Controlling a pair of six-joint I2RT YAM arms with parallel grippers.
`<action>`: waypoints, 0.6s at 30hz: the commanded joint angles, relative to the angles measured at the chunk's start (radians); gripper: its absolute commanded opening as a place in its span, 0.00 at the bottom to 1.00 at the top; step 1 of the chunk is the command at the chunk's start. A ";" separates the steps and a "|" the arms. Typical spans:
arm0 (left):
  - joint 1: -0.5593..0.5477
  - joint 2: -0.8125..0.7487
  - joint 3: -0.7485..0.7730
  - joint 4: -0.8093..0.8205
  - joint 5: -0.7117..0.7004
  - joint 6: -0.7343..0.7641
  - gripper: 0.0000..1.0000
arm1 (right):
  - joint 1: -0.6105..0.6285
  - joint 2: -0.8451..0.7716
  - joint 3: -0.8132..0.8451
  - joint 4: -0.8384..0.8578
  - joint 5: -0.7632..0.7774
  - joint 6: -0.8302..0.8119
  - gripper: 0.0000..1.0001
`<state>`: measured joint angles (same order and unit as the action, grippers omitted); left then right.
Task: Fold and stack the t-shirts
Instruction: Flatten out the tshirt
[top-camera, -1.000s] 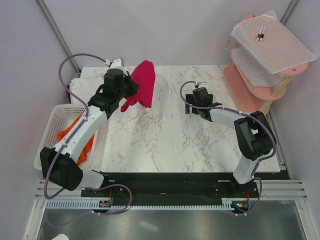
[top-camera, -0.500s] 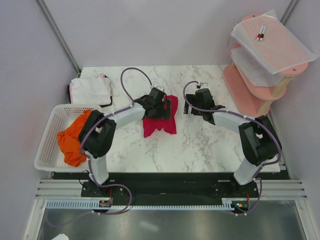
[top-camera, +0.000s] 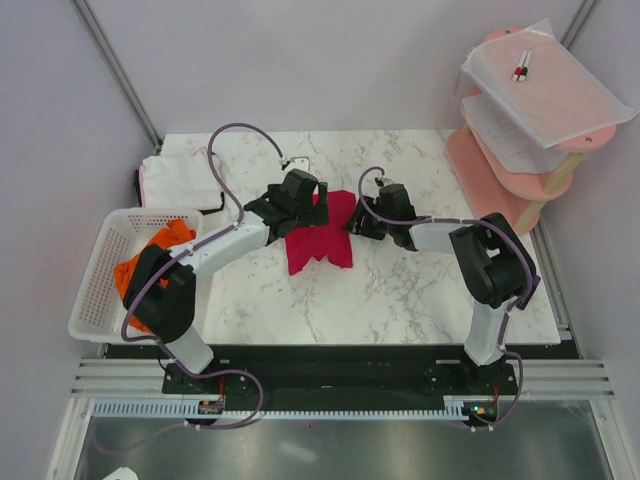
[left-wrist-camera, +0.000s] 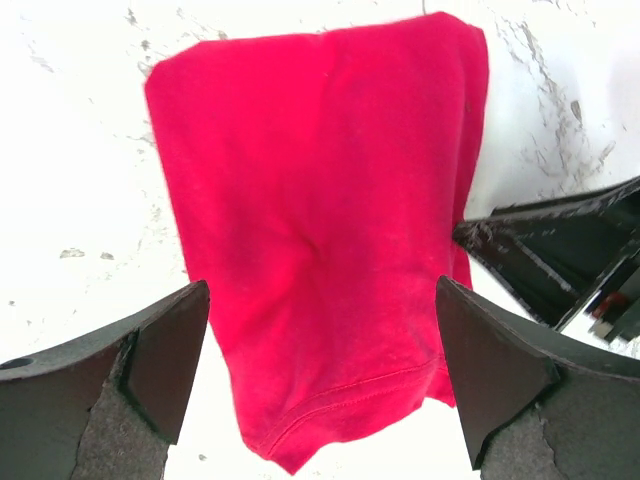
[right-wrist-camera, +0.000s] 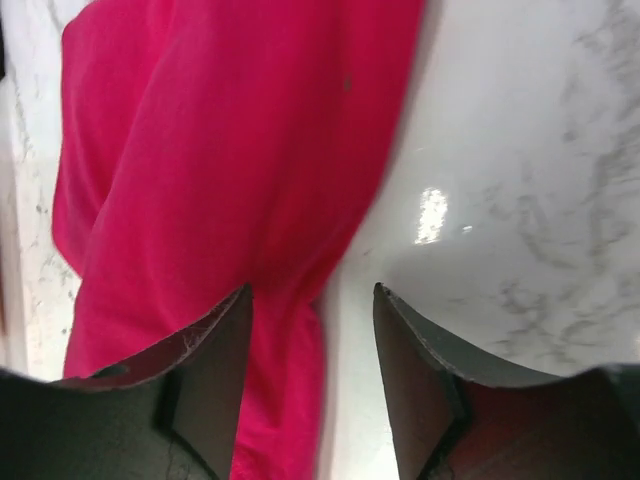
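My left gripper (left-wrist-camera: 322, 283) hangs released over the crimson t-shirt (top-camera: 318, 245), rumpled mid-tabletop toward the far edge. My right gripper (right-wrist-camera: 312, 290) straddles its right hem, unclenched. The white t-shirt (top-camera: 180, 180) looks folded at the far-left corner. The orange t-shirt (top-camera: 150, 265) waits in the basket (top-camera: 95, 290), so 2 remain.

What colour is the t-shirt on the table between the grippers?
Plain crimson red t-shirt; clearest in the left wrist view.

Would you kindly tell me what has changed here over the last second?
The left pincer carried the crimson t-shirt onto the table and let go. The right pincer moved left to its edge. The white t-shirt and orange t-shirt stayed put.
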<state>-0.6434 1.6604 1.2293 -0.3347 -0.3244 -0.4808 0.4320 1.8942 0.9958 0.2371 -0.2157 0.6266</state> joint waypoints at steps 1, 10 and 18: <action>0.002 -0.040 -0.013 -0.001 -0.102 0.033 1.00 | 0.043 0.040 0.029 0.004 -0.070 0.059 0.57; 0.005 -0.053 -0.011 -0.035 -0.172 0.039 1.00 | 0.103 0.063 0.076 -0.127 0.047 0.062 0.00; 0.022 -0.079 -0.050 -0.059 -0.242 0.033 0.99 | 0.090 -0.309 0.063 -0.324 0.525 -0.040 0.00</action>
<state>-0.6350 1.6382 1.1984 -0.3756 -0.4950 -0.4702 0.5331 1.7977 1.0451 0.0097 0.0120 0.6567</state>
